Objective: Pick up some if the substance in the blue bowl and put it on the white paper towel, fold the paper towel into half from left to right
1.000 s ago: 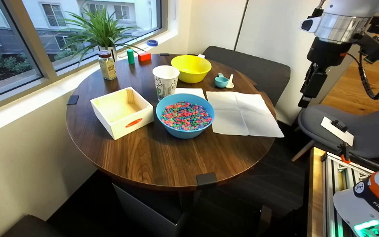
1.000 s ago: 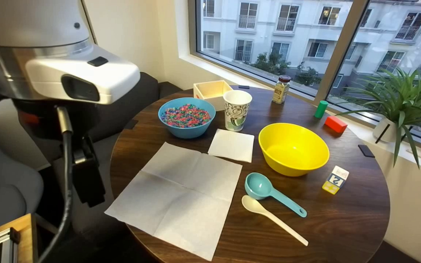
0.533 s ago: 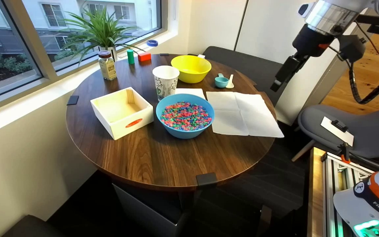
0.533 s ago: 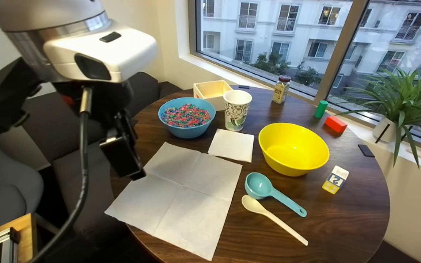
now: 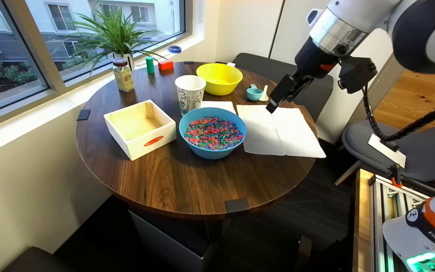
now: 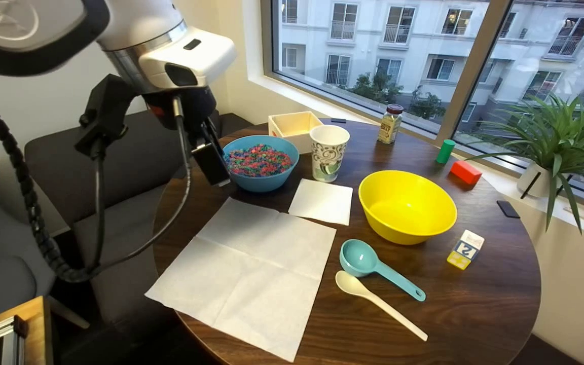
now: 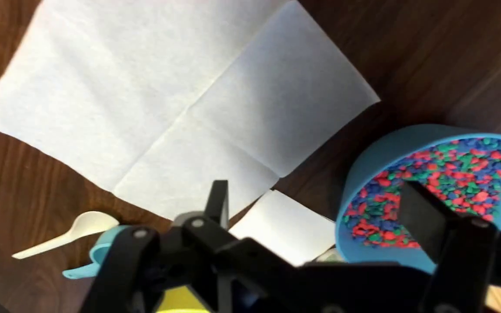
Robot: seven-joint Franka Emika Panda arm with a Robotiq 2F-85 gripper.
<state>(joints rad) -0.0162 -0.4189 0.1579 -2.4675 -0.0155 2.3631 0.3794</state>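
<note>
Multicoloured bits: probably light, loose, quick to spill | best pinched mid-heap, inside blue bowl | end effector: spread apart, holding nothing

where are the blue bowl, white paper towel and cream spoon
blue bowl (image 5: 212,154): in an exterior view, outer wall
white paper towel (image 6: 255,259): in an exterior view, crease crossing
cream spoon (image 7: 93,224): in the wrist view, rounded head
</note>
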